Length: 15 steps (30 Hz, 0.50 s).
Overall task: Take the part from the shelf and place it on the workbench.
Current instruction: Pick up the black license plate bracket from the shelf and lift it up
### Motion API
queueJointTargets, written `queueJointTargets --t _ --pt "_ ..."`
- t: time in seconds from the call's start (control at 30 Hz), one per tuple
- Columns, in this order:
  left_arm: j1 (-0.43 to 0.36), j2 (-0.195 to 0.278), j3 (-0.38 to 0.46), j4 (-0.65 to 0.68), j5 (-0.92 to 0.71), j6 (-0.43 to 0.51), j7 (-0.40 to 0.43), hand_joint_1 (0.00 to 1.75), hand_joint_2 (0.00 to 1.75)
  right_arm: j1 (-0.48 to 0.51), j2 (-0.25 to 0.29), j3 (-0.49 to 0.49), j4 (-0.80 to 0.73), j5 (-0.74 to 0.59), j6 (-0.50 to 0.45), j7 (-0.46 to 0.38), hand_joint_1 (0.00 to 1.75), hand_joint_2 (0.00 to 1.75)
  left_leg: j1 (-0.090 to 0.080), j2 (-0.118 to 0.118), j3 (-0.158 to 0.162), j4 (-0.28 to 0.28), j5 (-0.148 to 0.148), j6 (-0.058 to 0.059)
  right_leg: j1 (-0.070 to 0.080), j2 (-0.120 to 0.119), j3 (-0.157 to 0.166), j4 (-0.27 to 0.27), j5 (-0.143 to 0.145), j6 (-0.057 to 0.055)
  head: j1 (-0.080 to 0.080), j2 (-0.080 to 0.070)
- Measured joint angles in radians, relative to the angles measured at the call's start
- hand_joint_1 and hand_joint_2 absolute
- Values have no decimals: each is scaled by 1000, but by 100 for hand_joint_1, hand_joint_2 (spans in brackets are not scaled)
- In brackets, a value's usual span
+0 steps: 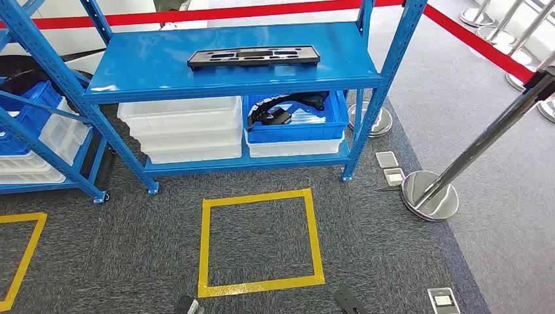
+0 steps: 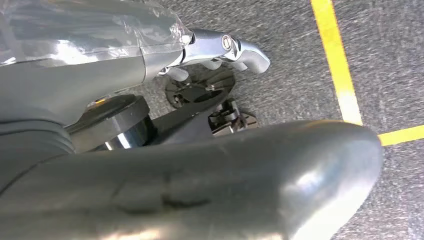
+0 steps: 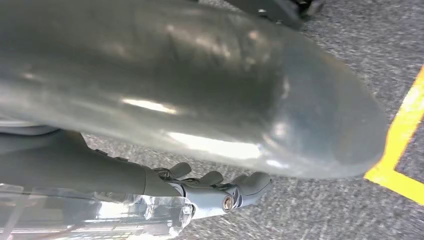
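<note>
A long flat black part (image 1: 254,56) with cut-outs lies on the top board of the blue shelf (image 1: 163,65), toward its right half. Both arms hang low by the carpet, far from the shelf. My left hand (image 2: 200,170) holds nothing: its thick grey thumb fills the foreground and its fingers (image 2: 225,47) reach out apart from it, above the grey carpet. My right hand (image 3: 200,100) is the same, with its fingers (image 3: 220,197) loosely extended and nothing between them and the thumb.
A yellow taped square (image 1: 260,239) marks the carpet before the shelf. Below the top board sit clear bins (image 1: 183,127) and a blue bin (image 1: 294,118) of black parts. A steel stanchion (image 1: 429,195) with red belt (image 1: 468,36) stands right; another blue shelf (image 1: 33,124) left.
</note>
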Motion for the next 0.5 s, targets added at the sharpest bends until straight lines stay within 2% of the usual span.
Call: queueJointTargets --t 0.07,0.13,0.17,0.2,0.27,0.3,0.33,0.37,0.43,0.47,0.5 --pt "0 0 0 0 0 0 0 0 0 1 0 0 0 0 0 0 0 0 2 0 1 -3 0 -4 1 1 -1 0 -2 -4 -3 0" --pt "0 0 0 0 0 0 0 0 0 2 0 0 0 0 0 1 0 0 2 0 4 0 -7 -14 -5 1 6 -10 -1 -12 -5 0" --pt "-1 0 -1 0 0 0 0 0 0 2 0 0 0 0 0 1 0 0 2 0 -2 19 -20 -20 -8 0 12 -16 -1 -17 -8 0" --pt "-2 0 -1 0 0 0 0 0 0 1 -1 0 0 0 0 1 0 0 4 0 -14 51 -37 -26 -11 -1 18 -21 -1 -20 -12 0" --pt "-1 0 -1 0 0 0 0 0 0 -1 0 0 0 0 0 1 0 0 13 0 -77 170 -86 -38 -13 -3 27 -23 -6 -25 -25 0" --pt "0 0 -1 0 0 0 0 0 0 -1 0 0 0 0 0 1 0 0 18 0 -108 223 -99 -42 -13 -3 31 -23 -9 -25 -29 0" --pt "2 0 -1 0 1 0 0 0 0 0 0 0 0 -1 0 1 0 0 23 0 -131 253 -95 -47 -15 -2 36 -22 -14 -25 -33 0" --pt "3 0 -1 0 1 0 -1 0 0 0 0 0 0 -1 0 1 0 0 27 0 -133 240 -71 -50 -17 -1 41 -22 -18 -22 -38 0" --pt "4 0 -1 0 1 0 -1 0 0 0 1 0 0 -1 0 1 0 0 34 0 -93 128 8 -55 -22 1 55 -21 -30 -13 -46 0" --pt "3 0 -1 0 1 0 -1 0 0 -1 1 0 0 -1 0 1 0 0 33 -1 -71 72 35 -55 -23 2 60 -20 -35 -7 -52 0" --pt "2 0 -1 0 1 0 -1 0 0 -2 1 0 0 -1 0 1 0 0 31 -1 -55 32 47 -52 -23 2 63 -20 -39 -1 -56 0"
